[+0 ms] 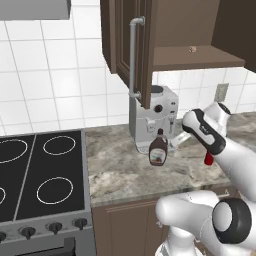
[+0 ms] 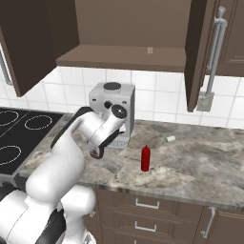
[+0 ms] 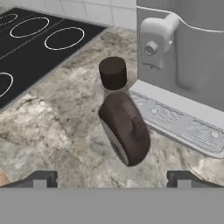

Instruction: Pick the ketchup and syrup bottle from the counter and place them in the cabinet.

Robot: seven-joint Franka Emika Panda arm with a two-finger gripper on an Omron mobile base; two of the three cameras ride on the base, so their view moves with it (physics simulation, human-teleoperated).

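The syrup bottle [image 1: 159, 148], dark brown with a dark cap, stands on the counter [image 1: 120, 175] in front of the coffee machine. In the hand view the syrup bottle [image 3: 124, 127] is close ahead, centred between the two fingertips [image 3: 41, 178]. My gripper [image 3: 112, 179] is open and holds nothing, hovering just short of the bottle. From the right base view the gripper [image 2: 97, 153] is hidden behind my arm, in front of the machine. The red ketchup [image 2: 146, 158] stands further right on the counter [image 2: 190, 162], partly behind my arm as ketchup [image 1: 208, 159] in the left base view. The cabinet [image 1: 195, 57] above is open, its shelf [image 2: 124, 57] showing.
A grey coffee machine [image 1: 152, 112] with a drip tray [image 3: 175, 116] stands right behind the syrup bottle. The black stovetop [image 1: 40, 170] lies to the left. The open cabinet door [image 1: 134, 55] with its silver handle hangs over the machine. A small white object [image 2: 170, 138] lies near the wall.
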